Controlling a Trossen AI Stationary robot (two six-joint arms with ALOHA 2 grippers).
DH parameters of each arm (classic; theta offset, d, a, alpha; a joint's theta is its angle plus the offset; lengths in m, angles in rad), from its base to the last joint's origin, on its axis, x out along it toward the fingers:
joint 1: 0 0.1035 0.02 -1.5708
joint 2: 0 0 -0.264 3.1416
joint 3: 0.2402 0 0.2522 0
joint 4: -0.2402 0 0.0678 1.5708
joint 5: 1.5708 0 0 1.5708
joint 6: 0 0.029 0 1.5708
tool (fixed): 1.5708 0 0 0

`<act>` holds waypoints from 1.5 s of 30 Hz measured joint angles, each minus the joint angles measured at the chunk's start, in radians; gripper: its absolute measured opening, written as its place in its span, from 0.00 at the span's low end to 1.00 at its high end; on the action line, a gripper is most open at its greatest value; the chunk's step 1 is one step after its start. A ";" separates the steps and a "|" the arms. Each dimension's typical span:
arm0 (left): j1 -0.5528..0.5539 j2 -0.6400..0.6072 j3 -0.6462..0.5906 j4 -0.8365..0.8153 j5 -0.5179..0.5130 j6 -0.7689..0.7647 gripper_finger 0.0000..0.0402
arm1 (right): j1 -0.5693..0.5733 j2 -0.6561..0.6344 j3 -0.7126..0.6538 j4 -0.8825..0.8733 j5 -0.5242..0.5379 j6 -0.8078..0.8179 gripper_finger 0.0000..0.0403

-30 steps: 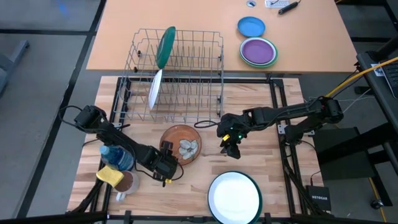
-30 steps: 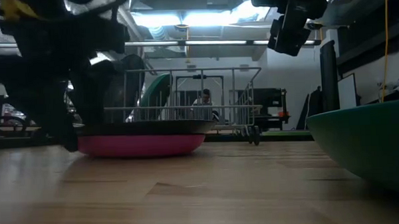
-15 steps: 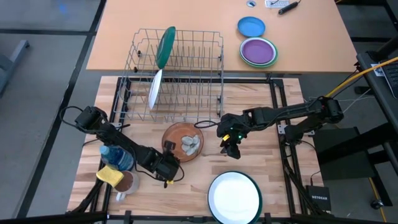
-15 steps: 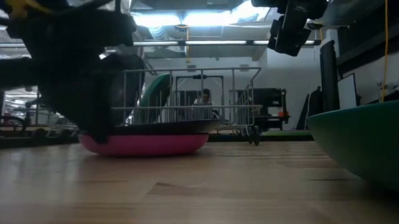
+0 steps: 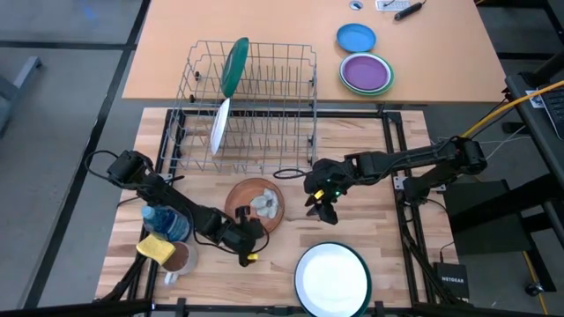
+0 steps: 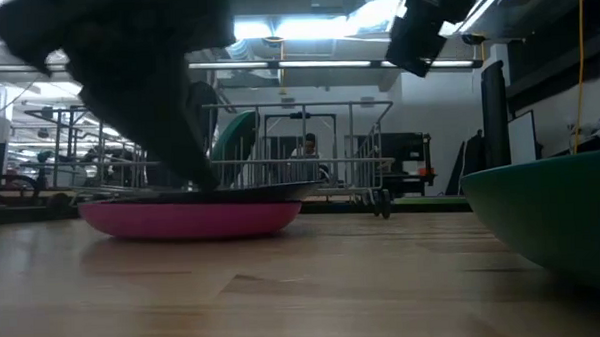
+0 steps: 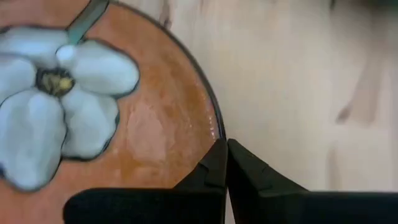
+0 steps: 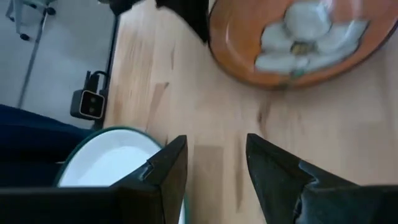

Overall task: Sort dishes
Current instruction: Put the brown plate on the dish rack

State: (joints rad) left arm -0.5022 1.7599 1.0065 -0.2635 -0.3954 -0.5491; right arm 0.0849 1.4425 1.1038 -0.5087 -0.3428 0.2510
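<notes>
The left tool (image 5: pixel 244 239) is shut at the near rim of the brown flower plate (image 5: pixel 256 203). The plate lies just beyond it toward the dish rack (image 5: pixel 251 106). The right tool (image 5: pixel 321 204) hovers partly open beside the plate's far edge.

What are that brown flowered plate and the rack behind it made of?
The brown plate looks like glazed ceramic: glossy, mottled orange-brown, with a painted white flower and dark rim; melamine is possible. The rack looks like thin metal wire, silvery and bent into a grid.
</notes>
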 joint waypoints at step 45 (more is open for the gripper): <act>0.109 -0.002 -0.005 -0.488 -0.163 -0.988 0.00 | 0.001 0.305 0.000 0.267 0.117 -0.626 0.42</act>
State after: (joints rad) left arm -0.3929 1.7584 1.0012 -0.7518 -0.5587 -1.5375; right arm 0.0856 1.7473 1.1034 -0.2418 -0.2255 -0.3752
